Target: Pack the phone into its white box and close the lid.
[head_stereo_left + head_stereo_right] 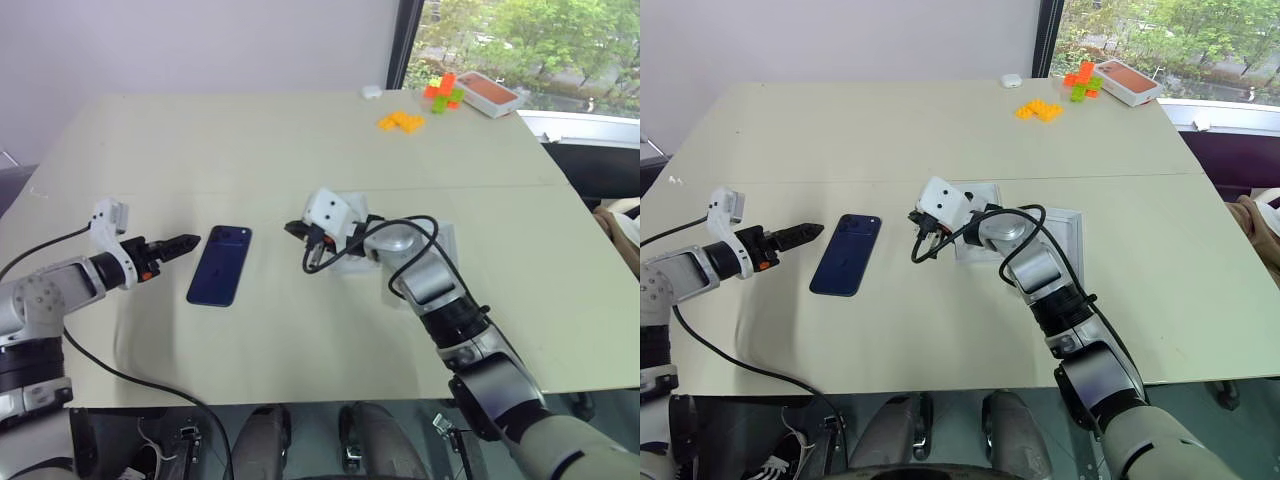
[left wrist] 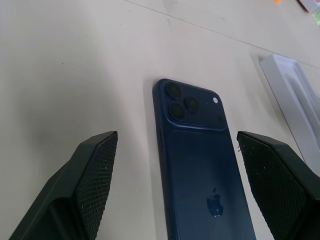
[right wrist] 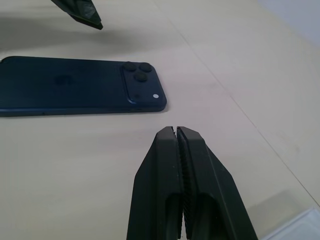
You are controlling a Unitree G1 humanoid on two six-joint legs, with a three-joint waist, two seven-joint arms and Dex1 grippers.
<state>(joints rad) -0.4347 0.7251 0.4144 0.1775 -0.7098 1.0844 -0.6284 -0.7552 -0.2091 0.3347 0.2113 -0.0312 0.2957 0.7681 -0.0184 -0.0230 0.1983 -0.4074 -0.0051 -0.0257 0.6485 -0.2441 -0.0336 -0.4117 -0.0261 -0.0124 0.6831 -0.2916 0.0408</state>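
Observation:
The dark blue phone (image 1: 220, 265) lies flat on the table with its back up, its camera bump at the far end. My left gripper (image 1: 186, 243) is just left of the phone and points at its camera end. It is open, and the phone (image 2: 200, 175) lies beyond the gap between its fingers. My right gripper (image 3: 176, 129) is shut on nothing and hovers a little to the right of the phone (image 3: 75, 92). White box parts (image 1: 1068, 232) lie under and behind my right forearm, partly hidden. I cannot tell the tray from the lid.
An orange-topped box (image 1: 487, 93) stands at the far right corner, with coloured blocks (image 1: 400, 121) and a small white object (image 1: 371, 92) near it. A black cable trails off the table's front edge by my left arm.

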